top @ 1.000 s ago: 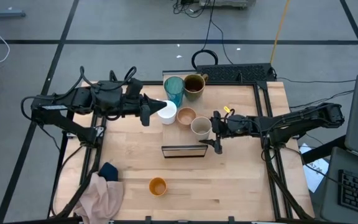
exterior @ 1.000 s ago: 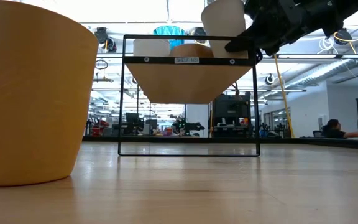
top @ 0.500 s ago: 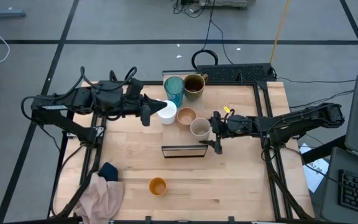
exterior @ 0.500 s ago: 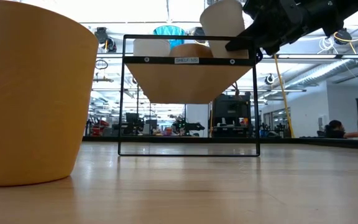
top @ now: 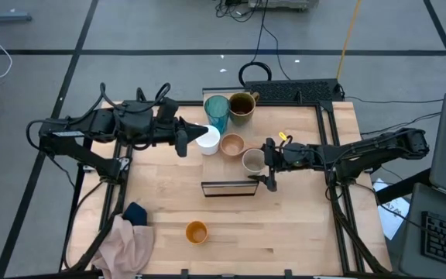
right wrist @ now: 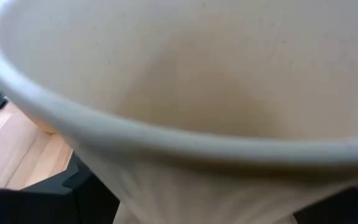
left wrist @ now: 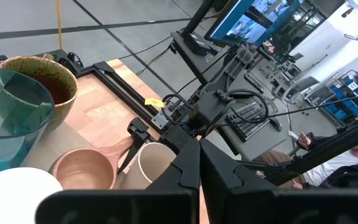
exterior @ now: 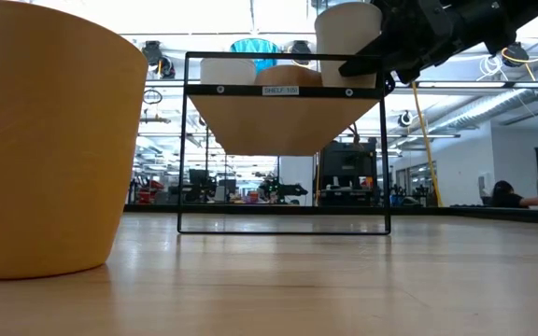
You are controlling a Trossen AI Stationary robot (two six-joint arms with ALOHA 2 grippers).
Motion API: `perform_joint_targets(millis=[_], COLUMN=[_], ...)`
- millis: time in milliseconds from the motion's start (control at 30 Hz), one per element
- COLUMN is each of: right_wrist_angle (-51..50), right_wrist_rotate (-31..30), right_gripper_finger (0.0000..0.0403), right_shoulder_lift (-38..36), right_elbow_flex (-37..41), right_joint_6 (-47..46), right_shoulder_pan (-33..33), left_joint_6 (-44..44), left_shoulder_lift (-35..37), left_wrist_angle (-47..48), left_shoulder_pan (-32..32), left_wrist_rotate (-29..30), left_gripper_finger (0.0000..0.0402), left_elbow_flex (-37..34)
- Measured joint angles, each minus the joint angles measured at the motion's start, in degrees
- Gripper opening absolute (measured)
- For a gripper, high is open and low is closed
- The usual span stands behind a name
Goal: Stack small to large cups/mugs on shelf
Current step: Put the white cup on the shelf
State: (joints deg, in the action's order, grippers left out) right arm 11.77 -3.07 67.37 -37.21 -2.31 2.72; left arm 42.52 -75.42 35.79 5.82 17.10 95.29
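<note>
The shelf (top: 228,188) shows its dark open end toward the near edge. On its top stand the teal tumbler (top: 217,113), the olive-brown mug (top: 242,105), the white mug (top: 207,140) and the tan wooden cup (top: 232,145). My right gripper (top: 262,160) is open around the small beige cup (top: 252,160) beside the tan cup, at the shelf's top (exterior: 288,91). My left gripper (top: 183,141) is shut and empty, just left of the white mug. The small orange cup (top: 197,232) stands on the table near the front edge. My right gripper is open around the small beige cup, coming level from the table's right. The cup stands upright, mouth up. Its rim (right wrist: 166,143) fills the wrist view and hides the fingers. The shelf's edge hides its base, so I cannot tell whether it rests there.
A bundle of beige and blue cloth (top: 130,236) lies at the near left corner. A dark keyboard (top: 293,91) sits at the far edge. The orange cup (exterior: 45,140) looms at the low view's left. A person (exterior: 507,194) sits far behind the table.
My right gripper has tipped the small beige cup from a lean to upright and shifted it slightly toward the table's right. It has opened wider around the cup.
</note>
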Motion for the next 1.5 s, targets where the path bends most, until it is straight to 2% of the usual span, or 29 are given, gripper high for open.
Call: perform_joint_targets(millis=[567,767,1500], right_wrist_angle=[-2.1,-2.45,-16.87], right_wrist_rotate=[0.15,0.2,0.32], right_gripper_finger=[0.0361,0.0361,0.0361], right_shoulder_lift=[-0.08,-2.26,-9.99], right_elbow_flex=[0.0,0.0,0.0], right_joint_6=[-0.17,-0.89,-3.14], right_shoulder_pan=[0.02,0.02,0.02], left_joint_6=[-0.17,-0.15,-0.51], left_shoulder_lift=[0.0,0.0,0.0], left_wrist_angle=[-0.01,0.02,0.11], left_shoulder_pan=[0.0,0.0,0.0], left_wrist_rotate=[-0.09,-0.39,-0.35], left_gripper_finger=[0.0005,0.0005,0.0005], left_elbow_flex=[0.0,0.0,0.0])
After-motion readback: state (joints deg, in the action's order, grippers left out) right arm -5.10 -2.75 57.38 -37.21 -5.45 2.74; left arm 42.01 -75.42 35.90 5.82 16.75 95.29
